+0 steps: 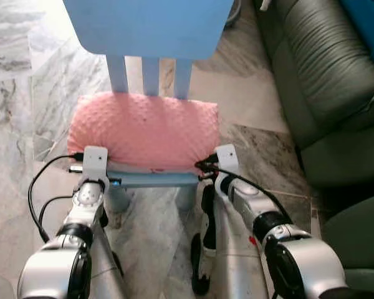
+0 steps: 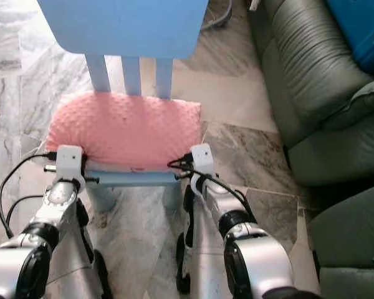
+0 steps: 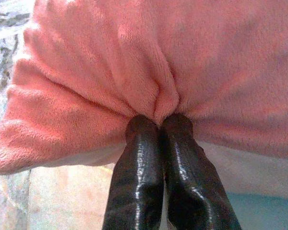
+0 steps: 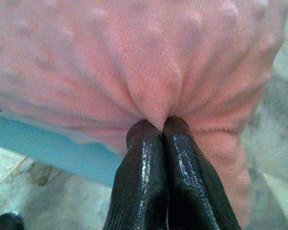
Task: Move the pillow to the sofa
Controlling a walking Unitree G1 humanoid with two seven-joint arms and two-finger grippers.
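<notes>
We are looking down at a pink pillow (image 1: 143, 131) that is lying on the seat of a light blue chair (image 1: 151, 25), with its back edge touching the 3 slats of the chair back. Our left gripper (image 3: 158, 122) is pinching the pillow's front edge near the left corner; its jaws are pressed together on a fold of the fabric. Our right gripper (image 4: 156, 125) is doing the same near the right corner, with its jaws closed on a fold. The dark green sofa (image 1: 327, 81) is standing to our right, apart from the chair. The marble floor (image 1: 25, 93) is showing around the chair.
</notes>
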